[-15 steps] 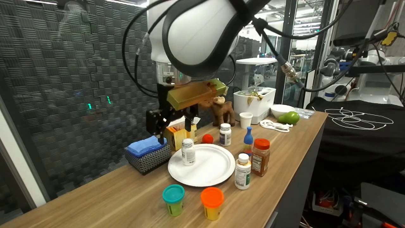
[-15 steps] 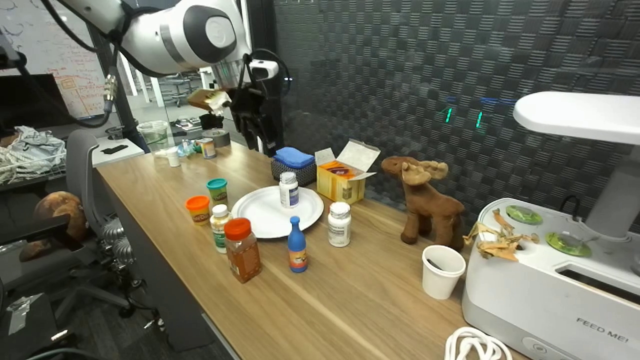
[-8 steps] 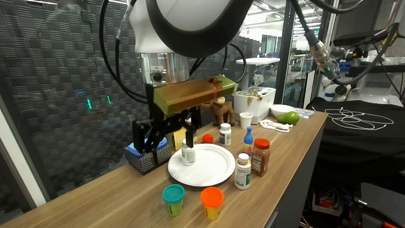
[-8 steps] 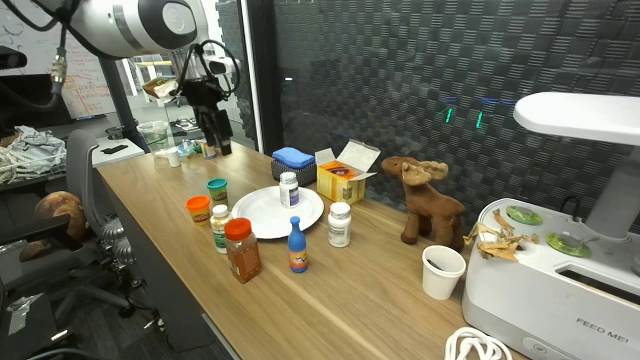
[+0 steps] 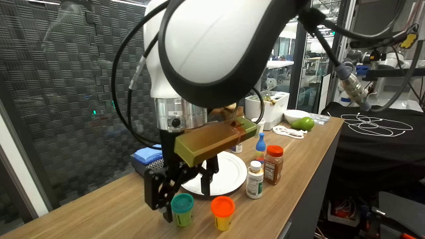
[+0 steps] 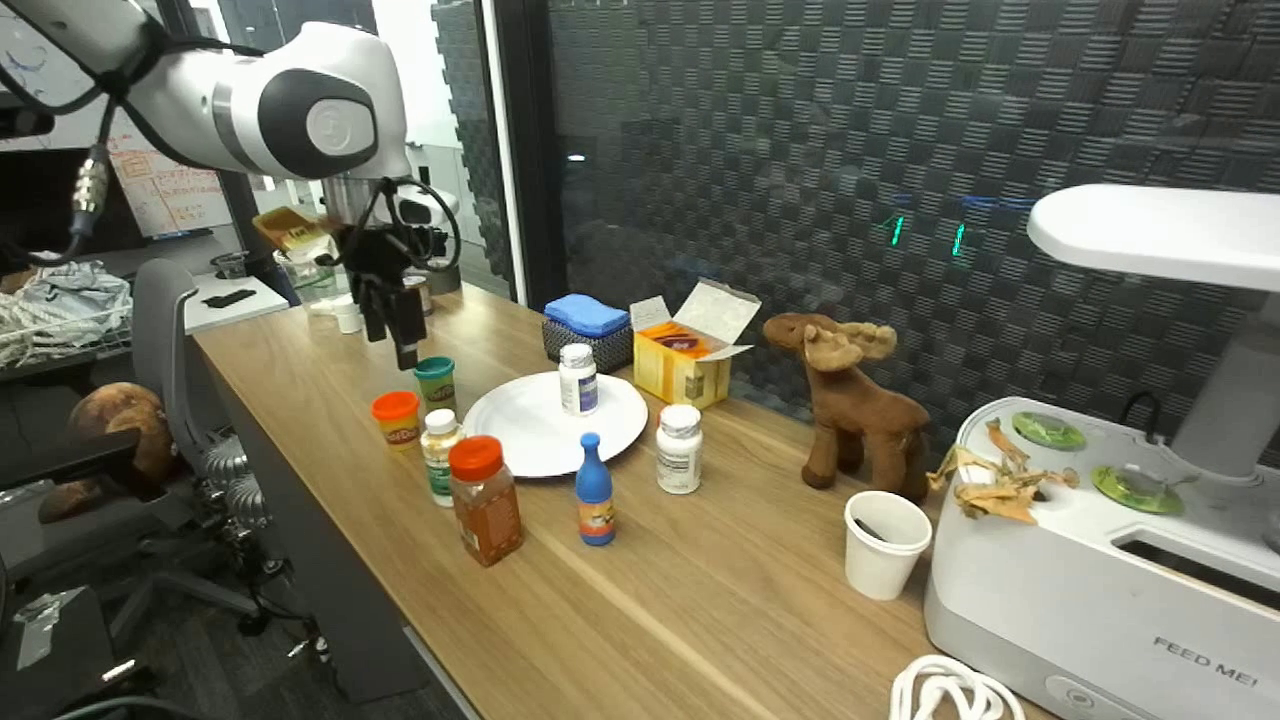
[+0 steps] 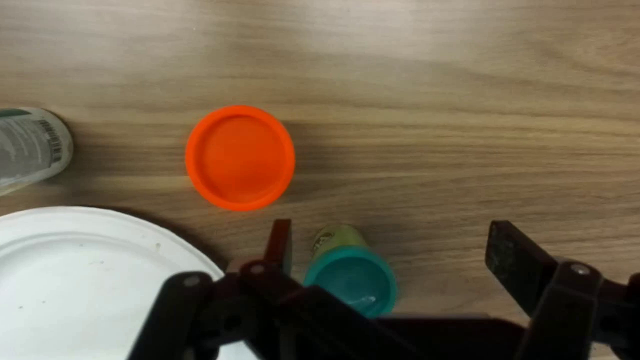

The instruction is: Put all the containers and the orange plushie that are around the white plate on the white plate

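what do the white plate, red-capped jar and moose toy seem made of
White plate: probably pressed paper, matte; its ridged rim shows no gloss. Red-capped jar: clear, smooth plastic or glass, since brown contents show through. Moose toy: likely plush, matte, without glints.

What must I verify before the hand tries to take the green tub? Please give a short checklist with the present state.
1. Hand open: ok.
2. Green tub upright in both exterior views: ok.
3. Tub centred between the fingers: not ok; in the wrist view it appears nearer one finger.
4. Fingers low enough to grip: not ok.
5. Room on the white plate: ok; one white bottle stands on it.
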Controlling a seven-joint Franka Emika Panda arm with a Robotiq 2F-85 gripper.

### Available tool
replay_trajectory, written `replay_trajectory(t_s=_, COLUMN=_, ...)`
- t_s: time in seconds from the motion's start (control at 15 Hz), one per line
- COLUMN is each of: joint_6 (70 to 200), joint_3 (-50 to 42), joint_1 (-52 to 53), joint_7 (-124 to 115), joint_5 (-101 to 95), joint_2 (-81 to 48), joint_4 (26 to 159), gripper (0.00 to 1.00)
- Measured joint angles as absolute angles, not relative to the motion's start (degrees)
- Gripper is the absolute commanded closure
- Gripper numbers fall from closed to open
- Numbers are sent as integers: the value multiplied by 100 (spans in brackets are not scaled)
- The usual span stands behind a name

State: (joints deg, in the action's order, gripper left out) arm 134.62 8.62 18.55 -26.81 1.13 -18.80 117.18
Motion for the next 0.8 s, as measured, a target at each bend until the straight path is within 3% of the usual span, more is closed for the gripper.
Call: replay_trajectory(t_s=0.8, joint_6=14058, joint_3=796, joint_1=1771, joint_7=-2223, joint_5=95, joint_2=-2289, joint_4=11713, gripper=0)
